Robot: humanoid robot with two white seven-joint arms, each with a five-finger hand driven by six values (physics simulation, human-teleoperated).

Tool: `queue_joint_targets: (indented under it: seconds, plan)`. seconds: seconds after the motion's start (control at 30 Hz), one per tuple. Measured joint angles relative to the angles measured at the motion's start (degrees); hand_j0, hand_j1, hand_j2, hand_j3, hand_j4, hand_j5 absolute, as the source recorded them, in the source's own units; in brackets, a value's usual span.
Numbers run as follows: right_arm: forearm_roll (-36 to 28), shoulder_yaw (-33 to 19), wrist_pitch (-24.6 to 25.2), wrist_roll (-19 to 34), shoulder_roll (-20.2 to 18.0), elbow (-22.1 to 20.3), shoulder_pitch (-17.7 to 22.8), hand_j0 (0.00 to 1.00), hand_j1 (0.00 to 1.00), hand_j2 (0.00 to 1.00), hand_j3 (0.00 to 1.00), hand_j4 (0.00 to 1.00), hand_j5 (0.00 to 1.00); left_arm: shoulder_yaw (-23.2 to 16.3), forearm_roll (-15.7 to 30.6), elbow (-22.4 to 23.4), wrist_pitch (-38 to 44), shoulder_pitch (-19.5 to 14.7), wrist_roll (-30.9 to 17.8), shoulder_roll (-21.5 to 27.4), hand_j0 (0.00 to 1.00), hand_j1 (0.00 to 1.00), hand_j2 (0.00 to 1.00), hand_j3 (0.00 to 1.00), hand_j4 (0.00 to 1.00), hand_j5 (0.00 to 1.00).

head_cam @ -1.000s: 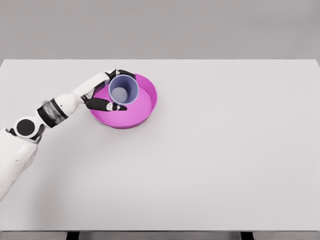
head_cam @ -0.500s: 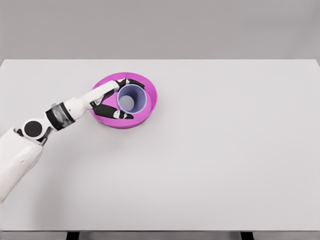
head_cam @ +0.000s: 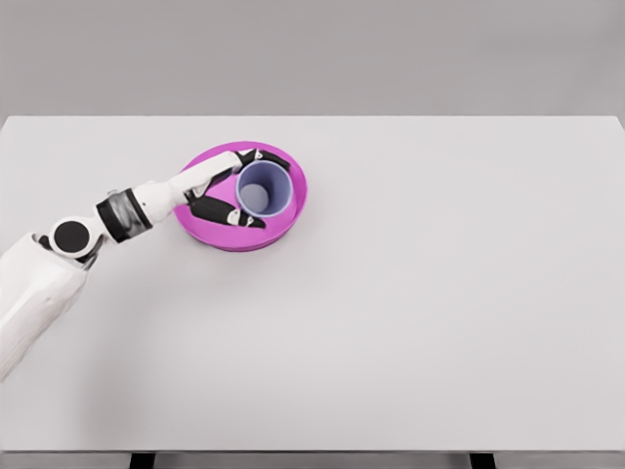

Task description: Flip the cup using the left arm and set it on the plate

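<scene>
Your magenta plate [head_cam: 289, 217] lies under the left hand [head_cam: 227, 191], shallow and rigid. Inside the hand's fingers stands the lavender cup [head_cam: 264, 190], mouth up, on the plate; the hand grasps its wall. It looks light, stiff and smooth, so hold it mid-wall.

View count: one, the head view; no second view shares the scene.
Position: above the near edge of the flat white rectangular surface [head_cam: 410, 322], on the robot's head.
Facing: steeply downward and forward, toward the far edge and the plain grey backdrop beyond.
Nearness: far enough to take in the whole width of the surface.
Arm entry: white jointed left arm [head_cam: 59, 264] enters at lower left.
</scene>
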Motion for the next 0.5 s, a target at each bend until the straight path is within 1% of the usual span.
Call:
queue_joint_targets:
  seconds: [0.27,0.5]
  plan:
    - [0.0,0.0,0.0,0.01,0.0,0.0,0.0,1.0,1.0,1.0,1.0,1.0,1.0,0.02,-0.09,4.71,0.07,-1.41,-0.54,-0.63,0.73,0.73,0.73,0.73,0.73,0.73]
    - [0.0,0.0,0.0,-0.01,0.0,0.0,0.0,1.0,1.0,1.0,1.0,1.0,1.0,0.02,-0.11,6.3,0.08,-1.93,-0.77,-2.07,0.73,0.73,0.73,0.73,0.73,0.73]
